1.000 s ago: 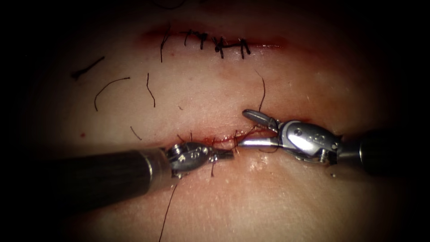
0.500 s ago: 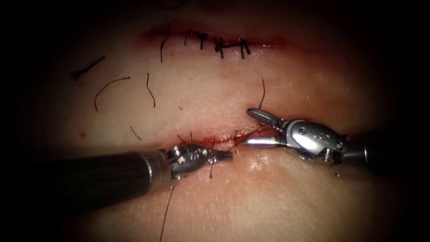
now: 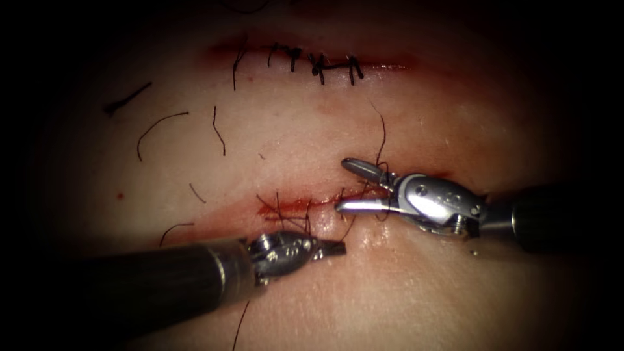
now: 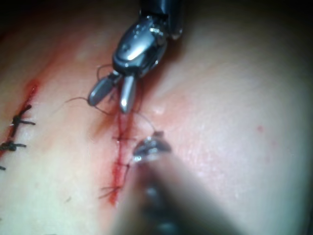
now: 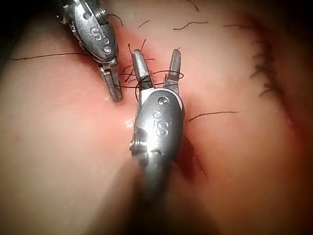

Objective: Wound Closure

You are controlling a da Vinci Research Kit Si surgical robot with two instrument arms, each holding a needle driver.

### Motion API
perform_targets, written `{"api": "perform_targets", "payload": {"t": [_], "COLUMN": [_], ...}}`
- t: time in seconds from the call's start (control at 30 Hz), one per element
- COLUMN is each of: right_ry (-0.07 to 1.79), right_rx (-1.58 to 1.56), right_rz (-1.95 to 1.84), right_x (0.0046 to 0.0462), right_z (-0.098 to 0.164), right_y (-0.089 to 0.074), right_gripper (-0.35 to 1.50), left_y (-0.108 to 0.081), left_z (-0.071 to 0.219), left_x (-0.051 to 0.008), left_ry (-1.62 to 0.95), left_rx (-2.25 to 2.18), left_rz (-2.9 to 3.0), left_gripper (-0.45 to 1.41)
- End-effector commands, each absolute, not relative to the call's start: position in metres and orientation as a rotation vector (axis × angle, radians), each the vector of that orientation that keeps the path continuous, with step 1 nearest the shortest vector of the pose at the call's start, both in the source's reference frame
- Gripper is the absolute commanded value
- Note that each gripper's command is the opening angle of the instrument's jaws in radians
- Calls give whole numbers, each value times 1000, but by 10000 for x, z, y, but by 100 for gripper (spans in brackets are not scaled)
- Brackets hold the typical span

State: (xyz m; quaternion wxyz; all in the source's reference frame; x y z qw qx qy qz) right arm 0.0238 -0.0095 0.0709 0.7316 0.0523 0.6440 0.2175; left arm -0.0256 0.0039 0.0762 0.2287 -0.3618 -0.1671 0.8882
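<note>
My left tool (image 3: 328, 247) lies just before the cut (image 3: 305, 205); my right tool (image 3: 348, 185) sits at its right end, amid thread (image 3: 381, 133).

The tissue (image 3: 403, 286) is lying flat, pale pink and wet. The near cut (image 3: 296, 207) is running left to right, red, with dark thread (image 3: 305, 218) crossing it. A far cut (image 3: 390, 65) is sitting closed with black stitches (image 3: 318, 65).
</note>
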Motion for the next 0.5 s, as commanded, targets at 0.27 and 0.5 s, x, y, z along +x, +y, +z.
{"api": "perform_targets", "payload": {"t": [0.27,0.5], "right_ry": [1239,1106], "right_rx": [76,71], "right_rz": [444,421], "right_x": [237,237], "right_z": [733,759], "right_y": [-100,-107], "right_gripper": [57,59], "left_y": [51,53], "left_z": [733,725], "left_x": [-264,-266], "left_ry": [-423,-407], "left_rx": [-994,-1007], "left_rz": [2484,2516], "left_gripper": [-45,-45]}}
